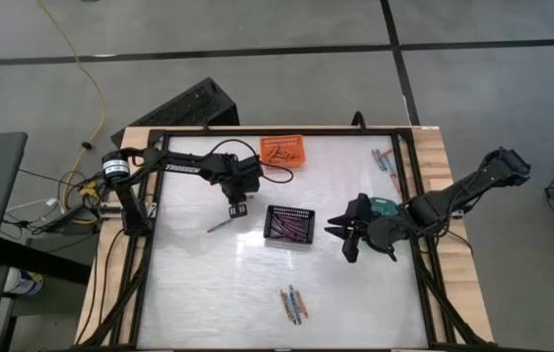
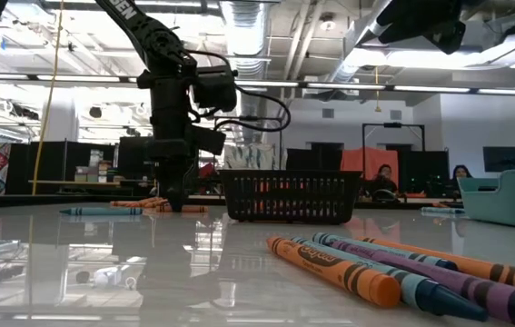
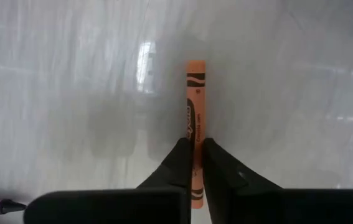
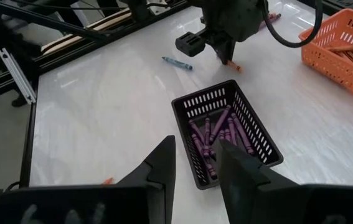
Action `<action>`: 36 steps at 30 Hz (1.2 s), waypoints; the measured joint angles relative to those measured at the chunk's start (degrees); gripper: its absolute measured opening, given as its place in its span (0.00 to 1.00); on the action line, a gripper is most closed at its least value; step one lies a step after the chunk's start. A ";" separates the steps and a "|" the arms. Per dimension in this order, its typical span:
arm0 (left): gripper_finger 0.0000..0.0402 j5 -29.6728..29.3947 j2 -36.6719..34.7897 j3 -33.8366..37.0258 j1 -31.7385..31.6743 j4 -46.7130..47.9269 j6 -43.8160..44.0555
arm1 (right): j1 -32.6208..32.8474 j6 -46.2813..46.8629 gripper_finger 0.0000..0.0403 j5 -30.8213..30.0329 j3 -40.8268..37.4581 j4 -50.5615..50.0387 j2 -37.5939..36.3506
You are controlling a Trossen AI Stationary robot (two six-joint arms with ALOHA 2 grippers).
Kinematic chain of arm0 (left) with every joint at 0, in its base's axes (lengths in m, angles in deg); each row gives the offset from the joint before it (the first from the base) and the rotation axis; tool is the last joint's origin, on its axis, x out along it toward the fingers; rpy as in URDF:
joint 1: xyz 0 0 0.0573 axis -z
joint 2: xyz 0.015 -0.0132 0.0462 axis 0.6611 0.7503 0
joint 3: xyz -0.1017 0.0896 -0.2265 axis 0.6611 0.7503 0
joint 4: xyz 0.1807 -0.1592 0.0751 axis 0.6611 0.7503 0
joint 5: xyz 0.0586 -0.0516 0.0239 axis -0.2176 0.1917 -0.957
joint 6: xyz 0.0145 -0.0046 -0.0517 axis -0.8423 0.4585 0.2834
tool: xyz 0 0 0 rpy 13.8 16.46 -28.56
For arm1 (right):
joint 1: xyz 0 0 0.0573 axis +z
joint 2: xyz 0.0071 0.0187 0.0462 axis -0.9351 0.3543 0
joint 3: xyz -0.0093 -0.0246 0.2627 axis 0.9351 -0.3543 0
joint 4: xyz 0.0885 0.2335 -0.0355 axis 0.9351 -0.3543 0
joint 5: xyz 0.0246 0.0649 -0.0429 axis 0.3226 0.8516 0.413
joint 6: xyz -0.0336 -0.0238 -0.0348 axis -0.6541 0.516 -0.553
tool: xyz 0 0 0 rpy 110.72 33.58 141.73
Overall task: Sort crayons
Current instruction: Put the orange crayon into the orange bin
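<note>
The left gripper sits left of a basket, with the right gripper on the basket's other side.

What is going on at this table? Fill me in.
The robot is sorting crayons by colour. The left gripper is down on the table, shut on an orange crayon. The right gripper hovers beside the black basket of purple crayons. The orange basket holds orange ones; loose crayons lie unsorted.

Left arm reaches across the table's far half, wrist pointing straight down, left gripper at the surface with fingers pinched together on an orange crayon. Right arm comes in bent from the right edge, right gripper hovering, fingers parted, holding nothing.
</note>
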State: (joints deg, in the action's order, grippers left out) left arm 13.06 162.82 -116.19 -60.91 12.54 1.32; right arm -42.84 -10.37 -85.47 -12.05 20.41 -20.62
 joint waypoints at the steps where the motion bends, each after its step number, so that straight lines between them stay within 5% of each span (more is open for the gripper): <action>1: 0.01 0.00 0.02 -0.04 0.00 0.02 -0.15 | 0.00 0.00 0.28 0.00 0.00 0.00 0.00; 20: 0.00 -1.49 -2.37 -15.21 -2.34 2.82 -5.98 | 0.02 -0.02 0.28 0.00 0.00 -0.22 -0.02; 27: 0.00 -1.24 -2.28 -22.36 -8.10 -2.10 -9.10 | 0.02 0.27 0.28 0.00 0.00 -0.20 -0.02; 36: 0.00 3.46 -2.12 -22.91 -13.82 -9.66 -8.66 | 0.02 0.44 0.28 0.00 0.00 0.31 -0.02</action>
State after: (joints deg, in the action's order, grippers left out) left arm 16.52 160.70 -139.10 -74.73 2.88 -7.34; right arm -42.82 -9.93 -85.47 -12.05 20.72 -20.65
